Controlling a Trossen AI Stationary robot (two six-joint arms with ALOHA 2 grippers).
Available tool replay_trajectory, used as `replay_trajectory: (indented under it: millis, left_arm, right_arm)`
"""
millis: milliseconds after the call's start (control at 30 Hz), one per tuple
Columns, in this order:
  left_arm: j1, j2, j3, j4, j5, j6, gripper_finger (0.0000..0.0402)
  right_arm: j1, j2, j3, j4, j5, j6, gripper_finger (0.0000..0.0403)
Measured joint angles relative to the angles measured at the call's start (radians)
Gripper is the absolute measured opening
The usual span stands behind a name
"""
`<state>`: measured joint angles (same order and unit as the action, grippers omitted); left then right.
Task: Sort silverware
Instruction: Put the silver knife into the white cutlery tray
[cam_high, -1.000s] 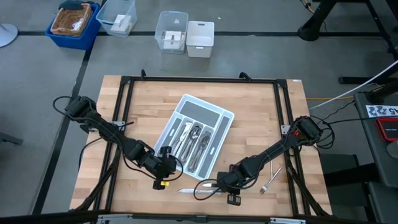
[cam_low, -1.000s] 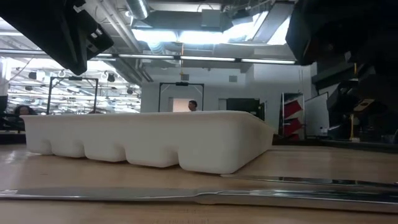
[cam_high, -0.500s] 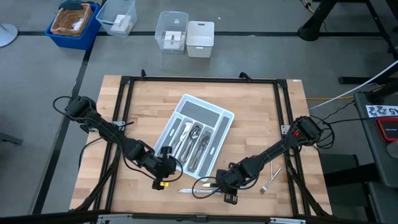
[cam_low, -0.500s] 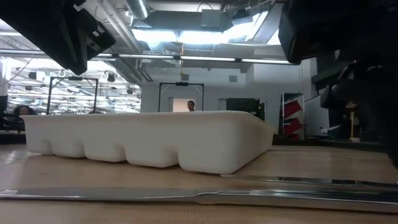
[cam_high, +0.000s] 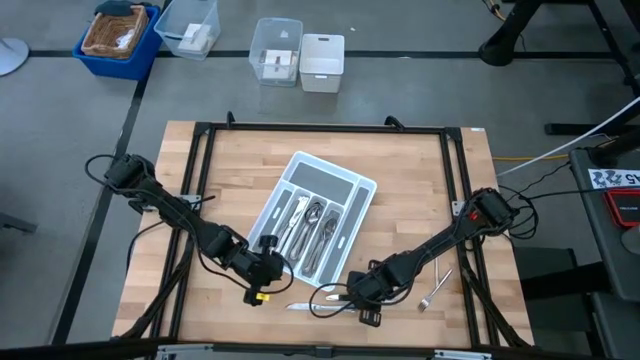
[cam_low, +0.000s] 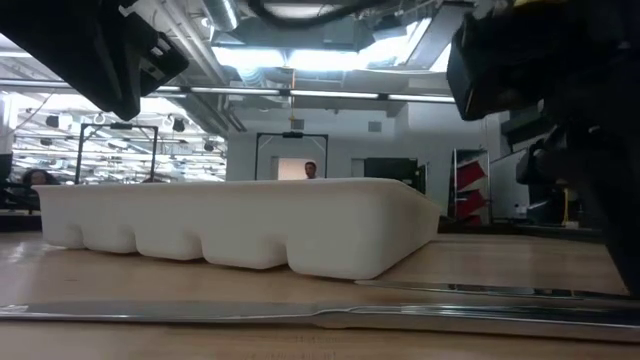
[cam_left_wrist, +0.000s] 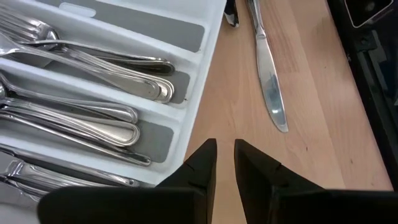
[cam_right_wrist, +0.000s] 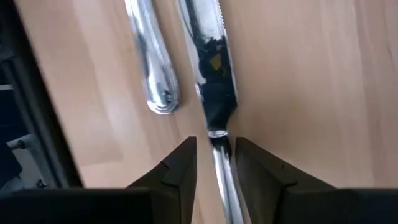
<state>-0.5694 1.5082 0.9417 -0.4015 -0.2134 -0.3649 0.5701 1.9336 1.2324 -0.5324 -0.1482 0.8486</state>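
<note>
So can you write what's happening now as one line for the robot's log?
right tool: open, straddling knife on table | left tool: near tray, empty | fork: loose on table

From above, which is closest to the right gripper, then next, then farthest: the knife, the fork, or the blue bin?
1. Knife: right at the right gripper, near table edge.
2. Fork: off to its right side.
3. Blue bin: on the floor, beyond the table's far left corner.

The right tool (cam_right_wrist: 214, 163) has opened around the knife (cam_right_wrist: 208, 81).
</note>
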Motion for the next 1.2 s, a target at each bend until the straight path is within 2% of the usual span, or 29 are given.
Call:
replay_trajectory:
  millis: [200,467,933,1200]
  left_arm:
    - [0.000,0.000,0.000,-0.001,0.000,0.000,0.0046]
    - [0.000,0.000,0.000,-0.007,0.000,-0.001,0.0046]
    - [0.000,0.000,0.000,-0.006,0.000,-0.002,0.0046]
    - [0.000,0.000,0.000,-0.006,0.000,-0.002,0.0046]
  right_arm:
    - [0.000,0.029,0.004,-0.006,0.010,0.000,0.0111]
    - [0.002,0.031,0.004,-0.021,0.097,-0.001,0.0110]
    - [0.000,0.033,0.004,-0.149,0.154,-0.002,0.0108]
    - [0.000,0.034,0.000,-0.134,0.138,-0.042,0.0044]
